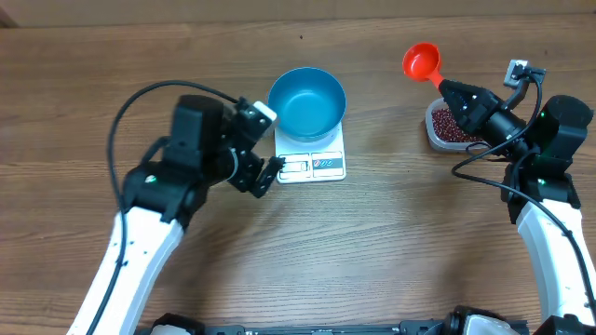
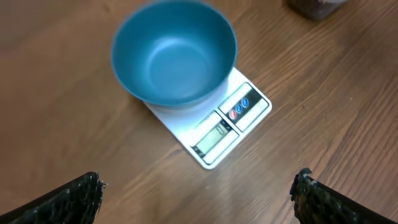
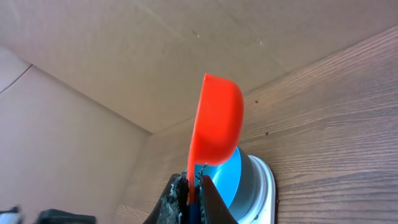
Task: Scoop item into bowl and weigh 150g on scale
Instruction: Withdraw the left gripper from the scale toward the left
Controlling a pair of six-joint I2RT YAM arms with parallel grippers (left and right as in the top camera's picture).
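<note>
Overhead, the blue bowl [image 1: 307,102] sits upright on the far part of the white scale [image 1: 313,164], its rim overhanging the platform on both sides and at the far end. The scale's long axis runs from the far side of the table [image 1: 391,251] toward the near side, and its display window and buttons lie along the near edge, uncovered by the bowl. The left gripper [image 1: 269,142] hovers just left of the scale with its two fingers spread wide and nothing between them. From the left wrist view the bowl's mouth opens straight up, showing plain blue inside, and the scale lies skewed across the picture with its display end toward the lower right. The beans [image 1: 447,124] lie as a maroon heap in a clear tub [image 1: 431,130] well to the right of the scale, partly covered by the right arm. The right gripper [image 1: 453,93] is pressed together on the handle of a red scoop [image 1: 421,62]. The handle runs from the fingers up and to the left, so the round cup points toward the far left, past the tub's far edge and above bare wood. The right wrist view looks along that handle, with the cup [image 3: 217,121] ahead and the bowl and scale beyond it.
</note>
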